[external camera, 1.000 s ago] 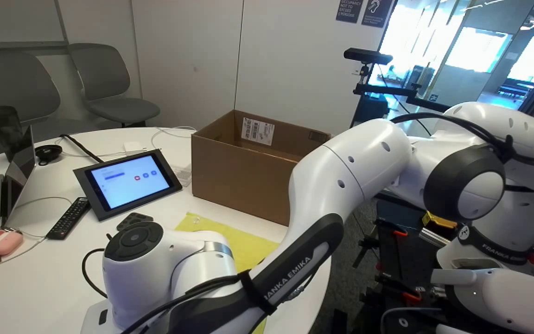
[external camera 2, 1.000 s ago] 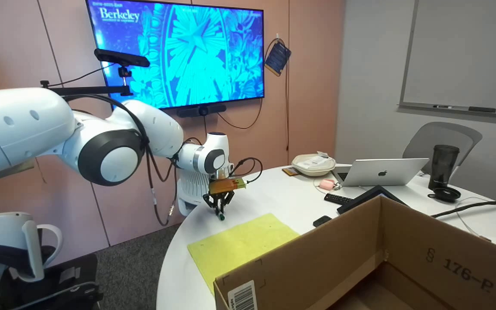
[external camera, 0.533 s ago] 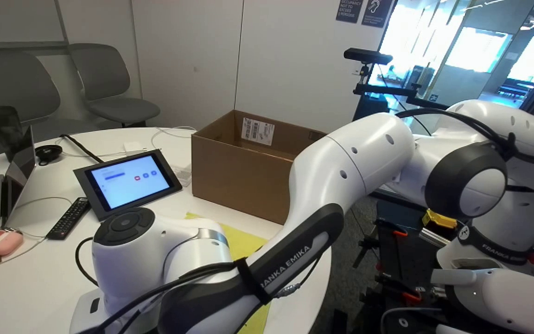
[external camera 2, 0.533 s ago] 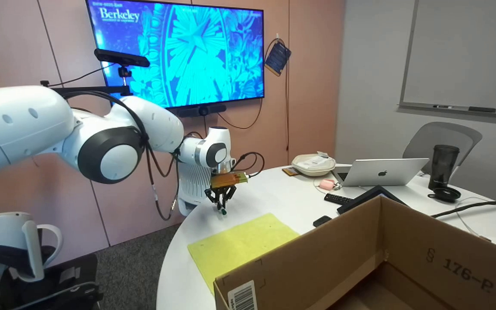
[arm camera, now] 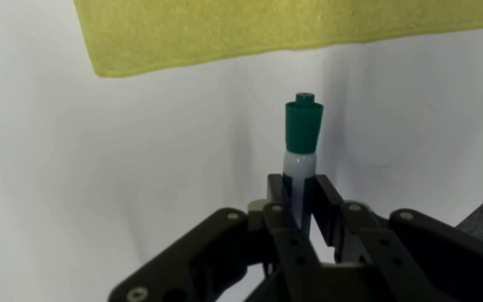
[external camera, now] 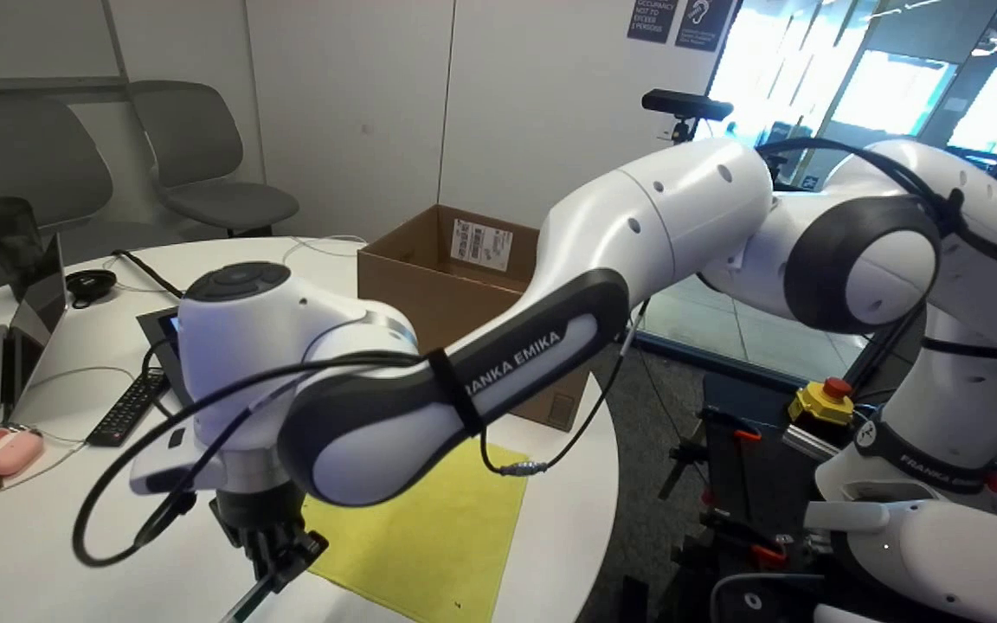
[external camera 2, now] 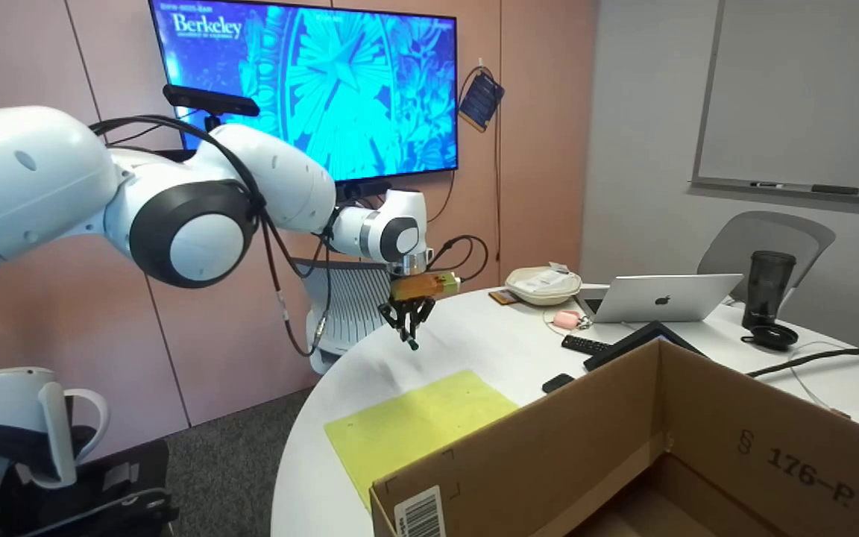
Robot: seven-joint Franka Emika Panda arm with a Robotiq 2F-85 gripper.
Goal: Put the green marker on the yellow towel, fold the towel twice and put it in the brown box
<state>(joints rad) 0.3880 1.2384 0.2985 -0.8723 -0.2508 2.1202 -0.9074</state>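
Note:
Held between the black fingers of my gripper is the green marker, white-bodied, its green cap pointing away from the gripper. In an exterior view the green marker hangs in the air above the table, tilted, below the gripper. The yellow towel lies flat and spread out, its near part just beyond the marker tip; in the wrist view one corner of the towel shows along the top. Behind the towel stands the open brown box, partly covered by the arm.
Beyond the box are a tablet, a remote control and a small black object. A laptop, a pink case and a pale bowl stand farther off. The rounded table edge runs near the towel.
My arm has risen, lifting the marker off the table area and shifting it towards the towel side. The grip on the marker stays the same. Towel and box have not moved.

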